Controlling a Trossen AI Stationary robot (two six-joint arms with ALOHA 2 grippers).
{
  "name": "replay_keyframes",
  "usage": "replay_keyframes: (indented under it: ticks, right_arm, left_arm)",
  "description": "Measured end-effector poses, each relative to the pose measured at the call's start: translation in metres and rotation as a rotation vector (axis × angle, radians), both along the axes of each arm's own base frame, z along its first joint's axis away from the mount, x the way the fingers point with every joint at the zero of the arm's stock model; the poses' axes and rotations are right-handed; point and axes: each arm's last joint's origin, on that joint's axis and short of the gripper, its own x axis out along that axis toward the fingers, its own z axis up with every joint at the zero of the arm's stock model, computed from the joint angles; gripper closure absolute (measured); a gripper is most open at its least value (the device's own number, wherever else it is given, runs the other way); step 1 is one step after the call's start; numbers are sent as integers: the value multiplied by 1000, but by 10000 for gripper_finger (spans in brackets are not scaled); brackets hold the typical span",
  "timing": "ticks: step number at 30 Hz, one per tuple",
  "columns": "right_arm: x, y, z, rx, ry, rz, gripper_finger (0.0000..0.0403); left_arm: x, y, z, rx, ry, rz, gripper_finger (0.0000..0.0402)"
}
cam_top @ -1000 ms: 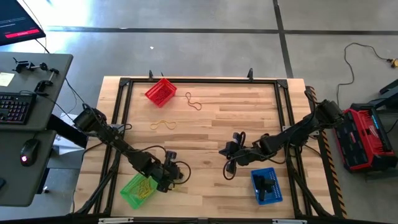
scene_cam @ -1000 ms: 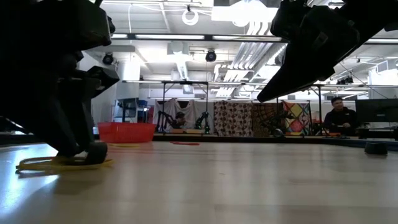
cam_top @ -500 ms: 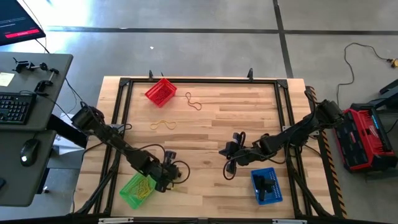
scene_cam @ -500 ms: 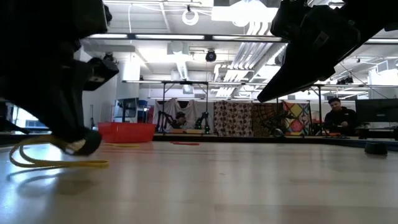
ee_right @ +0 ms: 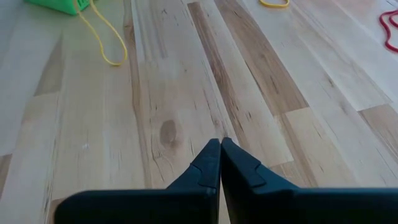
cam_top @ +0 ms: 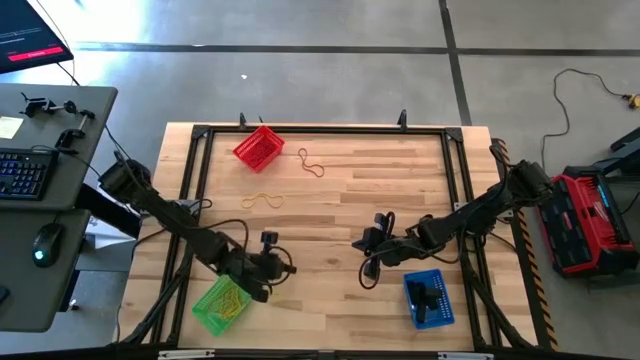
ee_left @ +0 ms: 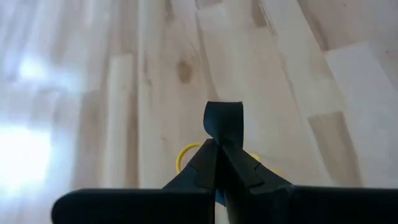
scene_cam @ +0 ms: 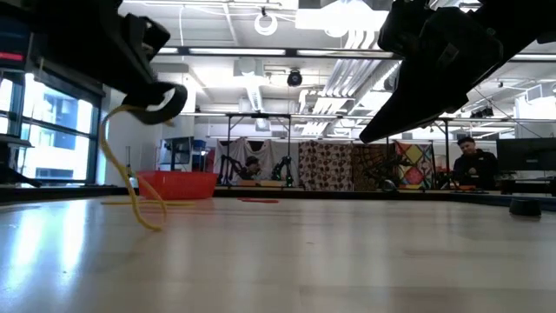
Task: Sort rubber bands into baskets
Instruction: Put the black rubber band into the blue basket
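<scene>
Left claw (scene_cam: 165, 100) pinching yellow rubber band (scene_cam: 122, 178), lifted above counter (cam_top: 400, 190), just right of green basket (cam_top: 222, 303) at near left. Right claw (ee_right: 220, 144) pressed together, mid-counter, beside blue basket (cam_top: 428, 298).

The wooden table (cam_top: 380, 190) carries a red basket (cam_top: 259, 147), green basket (cam_top: 221, 304), blue basket (cam_top: 428, 298) and loose rubber bands (cam_top: 263, 200).

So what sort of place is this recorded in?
Probably a robotics lab or workshop hall: exposed ceiling ducts and strip lights, a desk with keyboard beside the wooden table, and another arm rig in the background.
</scene>
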Motion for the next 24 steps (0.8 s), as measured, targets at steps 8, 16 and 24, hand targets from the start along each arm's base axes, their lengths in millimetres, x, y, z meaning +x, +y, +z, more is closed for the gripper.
replay_keyframes:
  ticks: [8,16,24]
  right_arm:
    - [0,0,0,0,0,0,403]
    - [0,0,0,0,-1,0,403]
    - [0,0,0,0,0,0,403]
  left_arm:
    - [4,-2,5,17,-86,14,401]
    - [13,5,10,-2,-153,83,401]
    - [15,9,14,188,-220,112,401]
